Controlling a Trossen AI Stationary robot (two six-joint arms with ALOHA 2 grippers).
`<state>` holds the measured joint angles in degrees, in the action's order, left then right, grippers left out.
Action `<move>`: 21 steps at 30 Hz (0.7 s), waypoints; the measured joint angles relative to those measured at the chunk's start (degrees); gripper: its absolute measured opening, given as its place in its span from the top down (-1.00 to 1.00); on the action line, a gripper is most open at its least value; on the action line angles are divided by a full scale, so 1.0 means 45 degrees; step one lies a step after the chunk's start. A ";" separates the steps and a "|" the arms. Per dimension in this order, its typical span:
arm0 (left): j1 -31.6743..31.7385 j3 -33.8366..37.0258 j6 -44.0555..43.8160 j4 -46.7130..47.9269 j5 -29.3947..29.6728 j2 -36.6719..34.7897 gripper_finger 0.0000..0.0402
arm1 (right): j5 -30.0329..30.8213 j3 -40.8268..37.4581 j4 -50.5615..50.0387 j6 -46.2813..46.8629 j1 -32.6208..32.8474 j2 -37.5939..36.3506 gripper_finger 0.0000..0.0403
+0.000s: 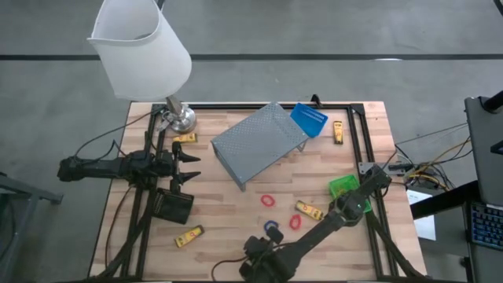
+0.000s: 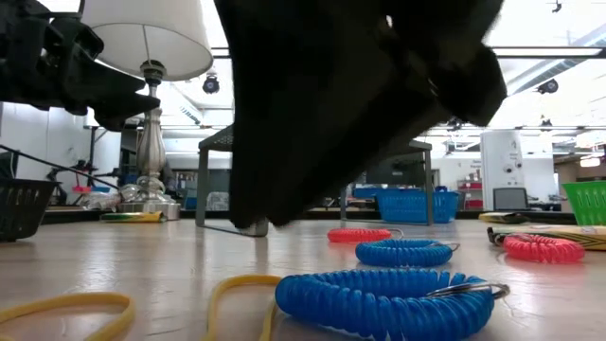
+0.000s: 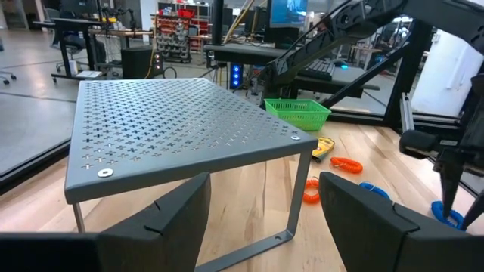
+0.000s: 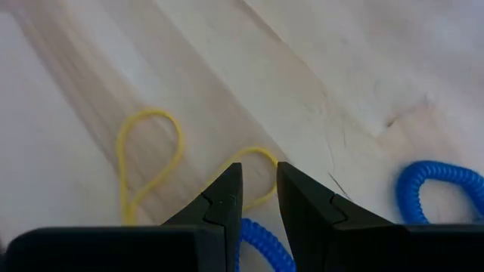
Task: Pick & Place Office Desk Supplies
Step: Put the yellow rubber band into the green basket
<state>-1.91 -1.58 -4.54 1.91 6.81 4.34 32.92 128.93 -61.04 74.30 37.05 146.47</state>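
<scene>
My right gripper hangs low over the table's near edge, fingers slanting down, open by a narrow gap with nothing between the tips. Under them lie a thin yellow loop and a blue coiled loop; a second blue coil lies beside them. Red loops and yellow oblong pieces lie flat on the wood. The black bin, blue bin and green bin stand on the table. My left gripper waits open at the left.
A grey perforated metal shelf stands on its legs at the table's middle far side, right in front of my left gripper. A white-shaded lamp on a metal base stands at the far left corner. Bare wood lies between shelf and loops.
</scene>
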 joint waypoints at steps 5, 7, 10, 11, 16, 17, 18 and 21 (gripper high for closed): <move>0.0003 0.0000 0.0000 0.0000 0.0000 0.0000 -0.26 | -0.0129 -0.0543 0.0550 0.0096 0.0002 0.0005 0.59; 0.0001 0.0000 0.0000 -0.0003 0.0000 0.0000 -0.26 | -0.0221 -0.0674 0.0698 0.0053 0.0002 0.0005 0.59; 0.0004 0.0000 0.0000 0.0000 0.0000 0.0000 -0.26 | -0.0347 -0.0806 0.0764 0.0096 0.0002 0.0005 0.59; 0.0000 0.0000 0.0000 0.0000 0.0000 0.0000 -0.26 | -0.0352 -0.0825 0.0774 0.0097 0.0002 0.0005 0.59; 0.0004 0.0000 0.0000 -0.0004 0.0000 0.0000 -0.26 | -0.0372 -0.0976 0.0795 0.0058 0.0012 -0.0015 0.59; 0.0000 0.0000 0.0000 0.0000 -0.0004 0.0000 -0.26 | -0.0372 -0.1016 0.0803 0.0058 0.0016 -0.0019 0.60; 0.0004 0.0000 0.0000 -0.0002 0.0000 0.0000 -0.26 | -0.0381 -0.1054 0.0826 0.0058 0.0016 -0.0024 0.61; 0.0001 0.0000 0.0000 -0.0002 0.0000 0.0000 -0.26 | -0.0591 -0.1132 0.0866 0.0056 0.0001 -0.0049 0.66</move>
<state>-1.91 -1.58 -4.54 1.91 6.81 4.34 30.25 123.83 -57.14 74.55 37.06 146.26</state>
